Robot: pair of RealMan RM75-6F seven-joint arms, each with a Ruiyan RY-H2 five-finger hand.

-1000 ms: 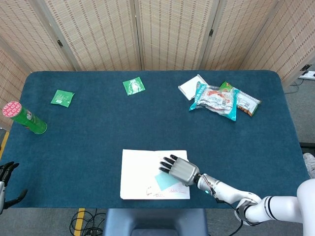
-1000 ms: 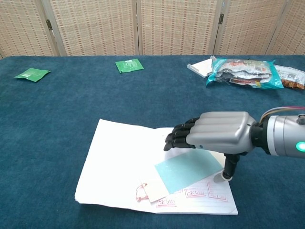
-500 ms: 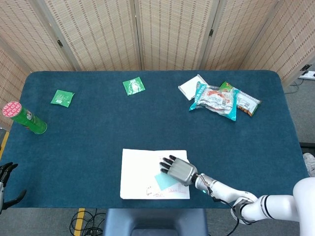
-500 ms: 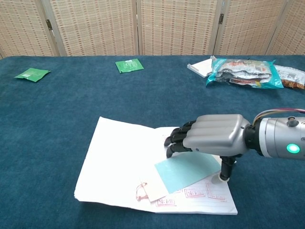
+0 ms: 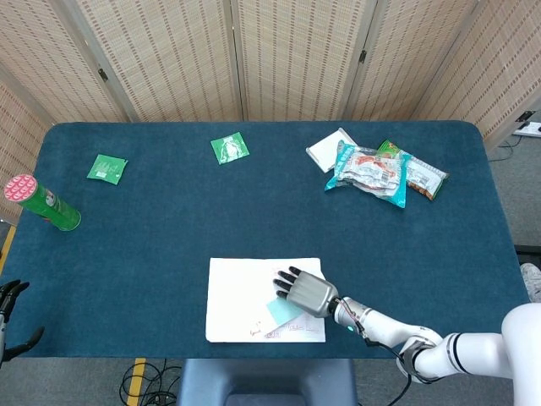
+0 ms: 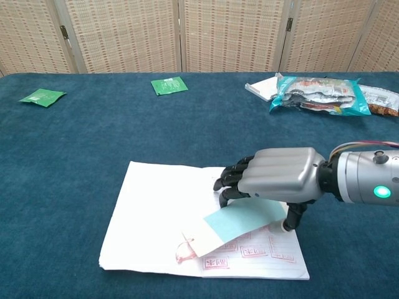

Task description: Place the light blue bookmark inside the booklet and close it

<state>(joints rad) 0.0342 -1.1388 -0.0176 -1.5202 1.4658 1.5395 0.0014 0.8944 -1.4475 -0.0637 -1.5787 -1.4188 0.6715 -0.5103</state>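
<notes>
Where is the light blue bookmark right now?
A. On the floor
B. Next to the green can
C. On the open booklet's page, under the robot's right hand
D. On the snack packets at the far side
C: the light blue bookmark lies on the open booklet, partly beneath the right hand.

The right hand [image 6: 277, 182] reached in palm down from the near right, fingers curled. The left hand [image 5: 10, 315] hung at the near left edge, fingers apart.
</notes>
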